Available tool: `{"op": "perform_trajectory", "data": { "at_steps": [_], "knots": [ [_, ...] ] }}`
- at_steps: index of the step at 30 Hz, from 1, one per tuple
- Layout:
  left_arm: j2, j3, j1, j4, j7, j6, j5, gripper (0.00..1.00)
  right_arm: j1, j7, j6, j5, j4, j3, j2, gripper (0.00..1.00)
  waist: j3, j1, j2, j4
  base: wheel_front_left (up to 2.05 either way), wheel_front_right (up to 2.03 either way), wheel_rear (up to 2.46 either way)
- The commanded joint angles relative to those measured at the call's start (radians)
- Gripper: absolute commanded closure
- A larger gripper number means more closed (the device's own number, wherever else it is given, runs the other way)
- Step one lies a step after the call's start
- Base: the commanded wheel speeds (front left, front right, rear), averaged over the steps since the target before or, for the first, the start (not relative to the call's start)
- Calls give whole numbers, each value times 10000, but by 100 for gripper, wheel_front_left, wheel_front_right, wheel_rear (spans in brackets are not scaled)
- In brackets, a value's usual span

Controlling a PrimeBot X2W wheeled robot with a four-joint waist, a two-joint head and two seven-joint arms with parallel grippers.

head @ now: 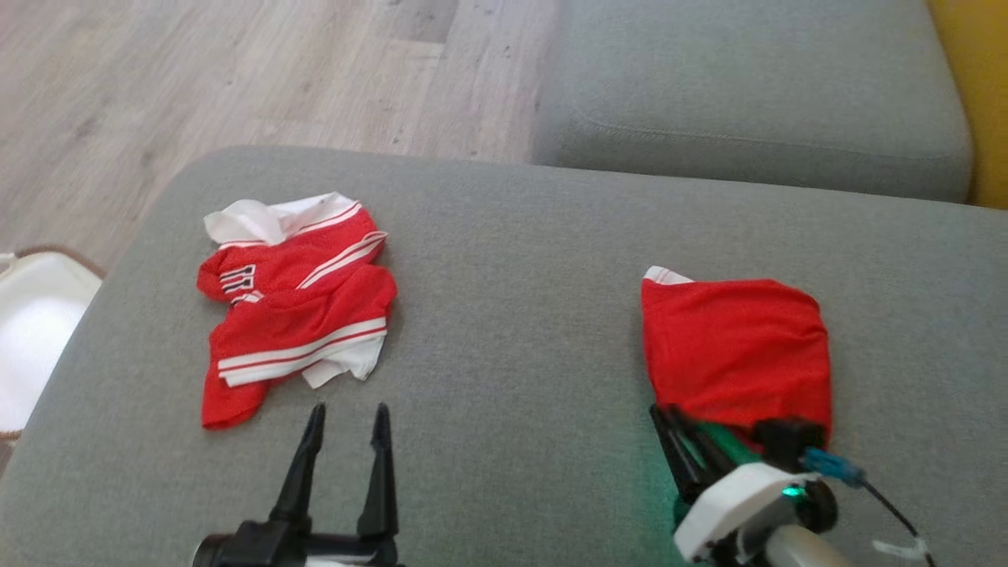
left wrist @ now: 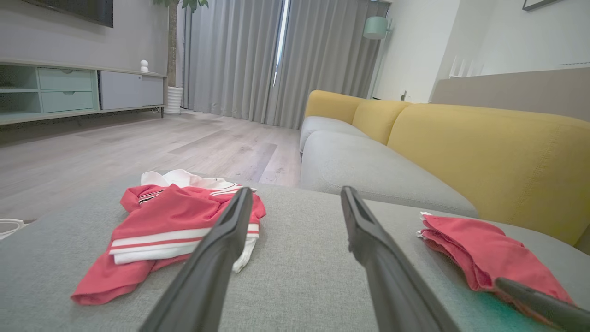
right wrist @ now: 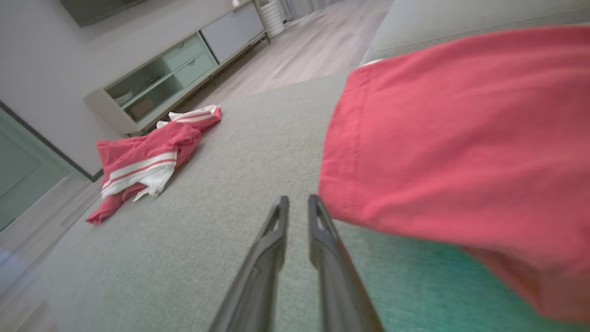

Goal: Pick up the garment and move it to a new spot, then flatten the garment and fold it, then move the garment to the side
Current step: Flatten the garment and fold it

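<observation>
Here, my right gripper sits low on the grey cushion. Its two fingers are parted by only a narrow slit, with nothing between them. They point along the near left edge of the folded red garment; I cannot tell whether they touch the cloth. In the right wrist view that garment bulks just to the right of my fingertips, and a green glow lies on the fabric below it. My right forearm comes in from the lower right, angled up and to the left.

My left gripper is spread wide and empty, its fingers pointing straight ahead above the cushion. A crumpled red-and-white jersey lies just beyond it and a little to the left, well apart from the folded garment.

Beyond the cushion is a second grey seat with a yellow backrest. Pale wood flooring runs off to grey curtains and a low cabinet with pale green drawers.
</observation>
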Motion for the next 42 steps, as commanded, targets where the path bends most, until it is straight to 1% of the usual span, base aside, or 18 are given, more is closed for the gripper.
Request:
{"op": "perform_trajectory", "data": {
  "at_steps": [1,6,8,11,15,19,23,29,36,42],
  "knots": [
    [-31,425,-190,-340,-51,113,-79,0,-96,-204,65,-20,-313,-21,-176,0,-105,0,-1,-136,0,0,0],
    [-31,712,59,-333,-51,342,-28,0,316,-467,65,-742,-823,-1152,-452,0,-309,0,-1,-466,0,0,0],
    [-31,808,153,-298,-51,383,73,0,598,-480,65,-1257,-1472,-1878,-500,0,-380,0,-1,-569,0,0,0],
    [-31,978,282,-234,-51,422,151,0,1310,-484,65,-2345,-2442,-2846,-496,0,-478,0,-1,-665,0,0,0],
    [-31,1113,446,-101,-51,437,238,0,2270,-486,65,-3477,-3582,-3942,-220,0,-546,0,-1,-719,0,0,0],
    [-31,1204,573,-50,-51,457,260,0,3025,-486,65,-4176,-4331,-4747,210,0,-614,0,-1,-770,0,0,0],
    [-31,1263,684,19,-51,476,356,0,3427,-487,65,-4547,-4653,-4907,458,0,-683,0,-1,-871,0,0,0],
    [-32,1276,716,111,-51,476,308,0,3566,-487,65,-4877,-4774,-4847,612,0,-772,0,-1,-990,0,0,0],
    [-32,1313,758,170,-51,443,371,0,3612,-488,65,-4987,-4771,-4799,696,0,-871,0,-1,-1046,0,0,0],
    [-32,1319,751,188,-51,416,357,0,3738,-488,65,-4911,-4819,-4955,777,0,-957,0,-1,-1009,0,0,0]
  ]
}}
